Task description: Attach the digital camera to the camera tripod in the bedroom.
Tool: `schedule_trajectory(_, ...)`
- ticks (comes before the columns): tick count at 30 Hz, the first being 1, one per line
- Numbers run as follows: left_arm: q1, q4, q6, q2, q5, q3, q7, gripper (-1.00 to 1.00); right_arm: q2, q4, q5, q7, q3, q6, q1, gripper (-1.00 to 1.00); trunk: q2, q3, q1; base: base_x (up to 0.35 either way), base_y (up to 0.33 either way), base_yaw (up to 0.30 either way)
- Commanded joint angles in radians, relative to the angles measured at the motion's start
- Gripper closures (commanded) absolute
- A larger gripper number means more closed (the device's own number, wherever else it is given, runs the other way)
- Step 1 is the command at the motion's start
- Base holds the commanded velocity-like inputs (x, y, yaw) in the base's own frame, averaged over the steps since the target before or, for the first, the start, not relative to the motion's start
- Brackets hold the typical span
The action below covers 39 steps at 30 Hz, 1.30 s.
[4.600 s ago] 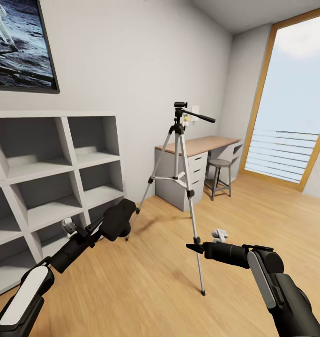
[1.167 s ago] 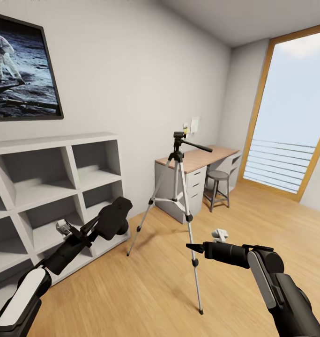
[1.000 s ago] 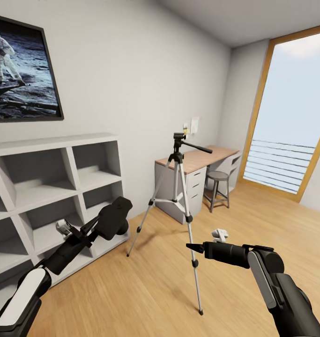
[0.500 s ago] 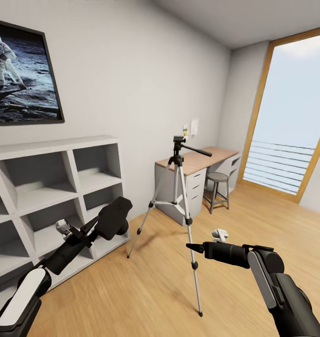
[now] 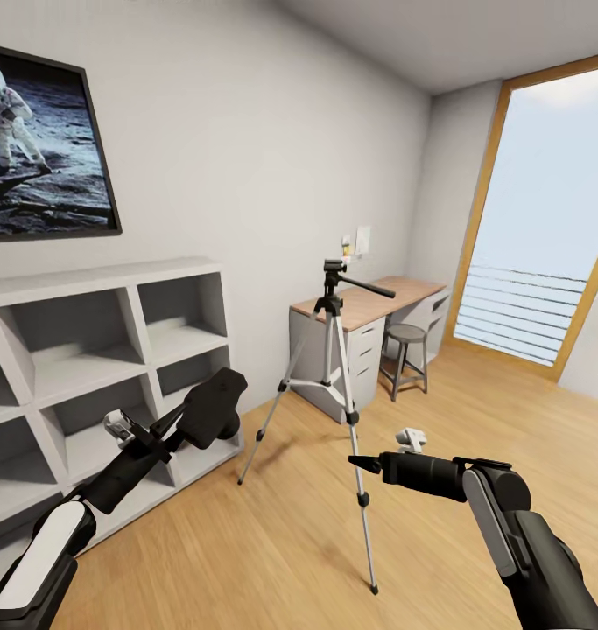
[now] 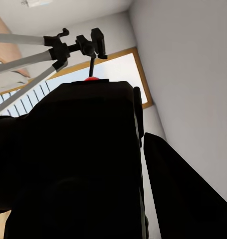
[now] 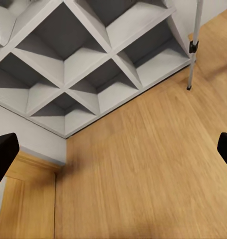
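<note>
The left gripper (image 5: 193, 426) is clamped on the digital camera (image 5: 213, 408), whose black body with its red dot crowds the left wrist view. The camera tripod (image 5: 334, 385) stands ahead and to the right of that gripper, its head well above it and well apart. The right gripper (image 5: 362, 464) hangs empty, its 2 fingers spread wide, well short of the near leg (image 5: 360, 490). My judgement: lift the camera above the head, level its base over the mounting plate, then lower straight, keeping clear of the pan handle (image 5: 369, 286) and the legs.
</note>
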Motion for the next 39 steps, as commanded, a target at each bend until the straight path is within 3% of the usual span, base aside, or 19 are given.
schedule_trajectory(1,-0.001,0.003,0.007,0.0,0.007,0.001,-0.002,1.0,0.0,0.0,0.003,0.007,-0.002,0.005,-0.001,-1.0,0.006,0.002,-0.004,0.0,0.0,0.0)
schedule_trajectory(22,-0.001,0.026,0.005,0.0,0.005,0.002,0.003,1.0,-0.003,0.001,0.002,0.006,-0.004,0.005,-0.001,-1.0,0.153,0.068,-0.084,0.0,0.0,0.0)
schedule_trajectory(28,-0.001,0.038,-0.001,0.0,0.0,0.002,0.023,1.0,-0.005,0.02,0.006,-0.001,-0.035,0.002,-0.001,-1.0,0.195,0.087,-0.107,0.0,0.0,0.0)
schedule_trajectory(29,-0.001,0.063,0.002,0.001,-0.002,0.002,0.095,1.0,-0.006,0.07,0.014,-0.003,-0.061,0.002,-0.001,-1.0,0.202,0.09,-0.111,0.0,0.0,0.0)
schedule_trajectory(34,-0.001,0.102,0.004,0.014,-0.004,0.001,0.216,1.0,-0.012,0.162,0.028,-0.007,-0.076,-0.023,-0.001,-1.0,0.237,0.105,-0.13,0.0,0.0,0.0)
schedule_trajectory(37,-0.001,0.258,-0.002,0.024,-0.007,-0.002,0.324,1.0,-0.03,0.27,0.079,-0.008,-0.079,-0.071,-0.001,-1.0,0.258,0.115,-0.142,0.0,0.0,0.0)
schedule_trajectory(39,-0.001,0.341,-0.005,0.026,-0.008,-0.005,0.349,1.0,-0.04,0.315,0.109,-0.008,-0.08,-0.09,-0.001,-1.0,0.272,0.121,-0.15,0.0,0.0,0.0)
